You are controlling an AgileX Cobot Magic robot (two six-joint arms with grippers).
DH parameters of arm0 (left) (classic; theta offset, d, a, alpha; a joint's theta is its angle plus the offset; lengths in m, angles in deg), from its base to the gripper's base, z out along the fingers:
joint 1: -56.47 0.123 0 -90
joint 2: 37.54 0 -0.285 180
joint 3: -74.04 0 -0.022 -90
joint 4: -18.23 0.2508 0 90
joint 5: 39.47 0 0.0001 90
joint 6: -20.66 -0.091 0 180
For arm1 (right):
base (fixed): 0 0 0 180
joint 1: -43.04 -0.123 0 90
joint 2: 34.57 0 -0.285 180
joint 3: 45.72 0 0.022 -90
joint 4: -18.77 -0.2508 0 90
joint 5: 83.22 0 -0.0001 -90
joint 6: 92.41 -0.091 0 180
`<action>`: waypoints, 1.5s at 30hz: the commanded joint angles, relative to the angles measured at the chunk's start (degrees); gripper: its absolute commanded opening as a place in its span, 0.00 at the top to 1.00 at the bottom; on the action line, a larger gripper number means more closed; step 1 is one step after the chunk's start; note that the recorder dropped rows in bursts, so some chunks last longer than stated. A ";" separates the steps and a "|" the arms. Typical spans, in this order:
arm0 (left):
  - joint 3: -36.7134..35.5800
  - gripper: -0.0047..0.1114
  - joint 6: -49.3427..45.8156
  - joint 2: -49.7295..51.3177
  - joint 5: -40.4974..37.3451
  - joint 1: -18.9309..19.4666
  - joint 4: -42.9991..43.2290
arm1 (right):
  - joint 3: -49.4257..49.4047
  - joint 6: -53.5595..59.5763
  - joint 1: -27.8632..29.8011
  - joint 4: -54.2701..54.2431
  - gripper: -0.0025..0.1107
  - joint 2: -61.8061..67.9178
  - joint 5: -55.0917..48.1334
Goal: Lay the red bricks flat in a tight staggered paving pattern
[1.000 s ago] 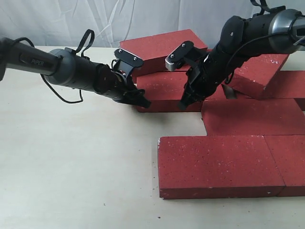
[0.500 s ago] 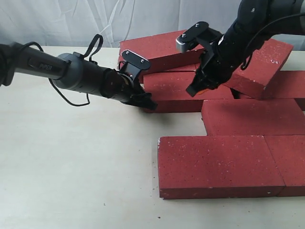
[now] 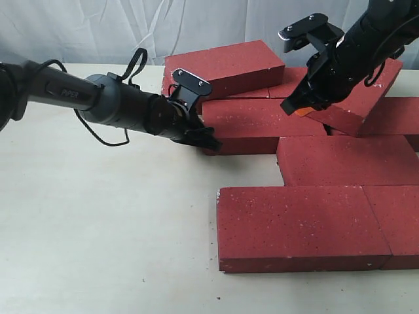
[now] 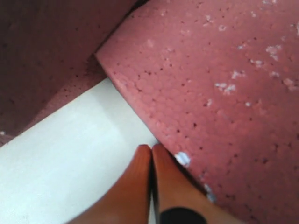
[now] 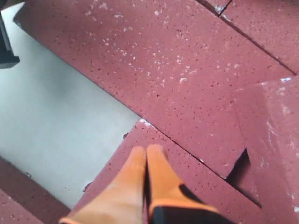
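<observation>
At least seven red bricks (image 3: 291,226), one tilted — left fingers (image 4: 133,186) and right fingers (image 5: 131,182) pinched together, empty

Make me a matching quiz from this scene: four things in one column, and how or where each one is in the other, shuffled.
1. left gripper
2. right gripper
3. back-right brick
4. front-left brick

A. lies flat
B. shut, low beside the middle brick
C. shut, raised in the air
D. tilted, not flat

Pairs: 1-B, 2-C, 3-D, 4-A
</observation>
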State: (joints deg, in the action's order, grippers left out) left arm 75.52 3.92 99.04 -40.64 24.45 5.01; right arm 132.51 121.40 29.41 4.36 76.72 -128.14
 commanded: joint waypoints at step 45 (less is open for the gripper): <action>5.43 0.96 1.61 -0.75 -17.77 3.38 7.54 | -0.26 -0.11 0.26 -3.71 0.99 -0.67 4.80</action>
State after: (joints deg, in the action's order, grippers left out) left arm 81.50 5.41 100.07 -53.00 27.30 10.46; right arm 132.51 121.17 29.41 1.65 76.45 -124.21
